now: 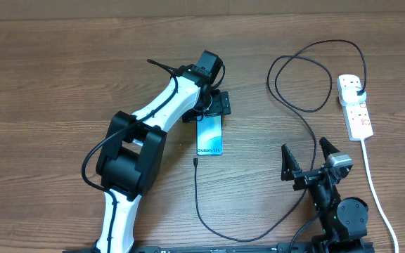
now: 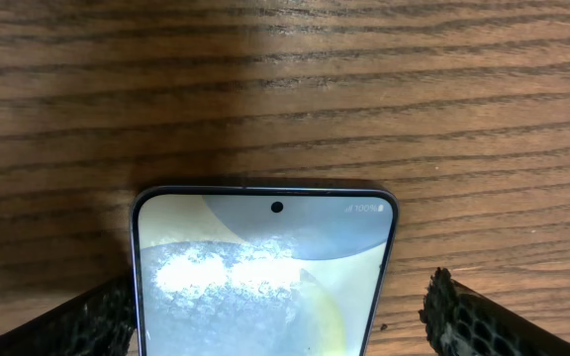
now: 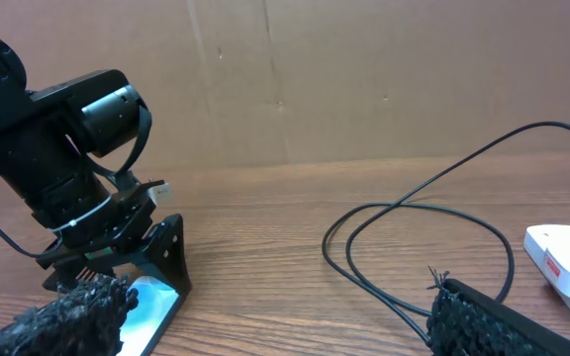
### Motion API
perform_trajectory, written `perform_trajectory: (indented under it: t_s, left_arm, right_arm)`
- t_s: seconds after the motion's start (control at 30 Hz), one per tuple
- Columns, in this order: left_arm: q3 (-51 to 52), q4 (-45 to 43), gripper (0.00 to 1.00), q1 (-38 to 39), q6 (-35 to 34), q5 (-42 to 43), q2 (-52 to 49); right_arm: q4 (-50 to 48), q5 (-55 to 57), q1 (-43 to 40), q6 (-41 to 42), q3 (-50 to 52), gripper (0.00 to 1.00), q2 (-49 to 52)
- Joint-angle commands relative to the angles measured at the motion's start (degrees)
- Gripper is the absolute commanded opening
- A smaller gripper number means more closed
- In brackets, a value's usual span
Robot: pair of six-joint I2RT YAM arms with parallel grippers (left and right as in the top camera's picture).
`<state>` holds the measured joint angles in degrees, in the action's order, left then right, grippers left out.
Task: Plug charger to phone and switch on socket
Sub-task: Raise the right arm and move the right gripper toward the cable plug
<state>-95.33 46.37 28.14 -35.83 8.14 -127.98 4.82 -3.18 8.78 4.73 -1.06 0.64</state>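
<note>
Slim rectangular smartphone with a lit light-blue screen (image 1: 210,137) is laid flat near the middle of the wood-grain bench (image 1: 48,70), long axis running from far edge to near edge. "Galaxy S24" is readable at its near end.

Left jaws, on the white-and-black left arm (image 1: 164,105), are set over the phone's far end, apart and straddling it. In the left wrist view one pad (image 2: 92,321) is seen at or against one long side. The other pad (image 2: 483,326) is kept off the opposite side by a strip of bare wood. Not clamped.

Long thin black charger cable (image 1: 196,190): small connector tip (image 1: 195,161) is laid on the wood just beside the phone's near-left corner, not inserted. The cable is run toward the near edge, swept right, then looped toward the far-right corner. Its white plug (image 1: 357,88) is seated in the far outlet of the white elongated power strip (image 1: 361,126).

The strip is laid toward the right edge, its thick white cord (image 1: 371,179) trailed to the near edge. Switch position cannot be told.

Right jaws are held wide apart with nothing between them, close to the near edge, above the black cable, left of the white cord.
</note>
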Motion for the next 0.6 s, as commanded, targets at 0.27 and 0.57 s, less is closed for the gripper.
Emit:
perform_trajectory:
  t_s: [0.27, 0.57]
  left_arm:
    - [5.3, 1.0, 0.97, 0.4, 1.1, 1.5, -10.4]
    - [5.3, 2.1, 0.96, 0.4, 1.1, 1.5, -10.4]
  right_arm:
    - [-0.2, -2.5, 0.4, 12.5, 0.6, 1.00, -0.4]
    - [6.1, -10.1, 0.4, 14.2, -3.5, 1.00, -0.2]
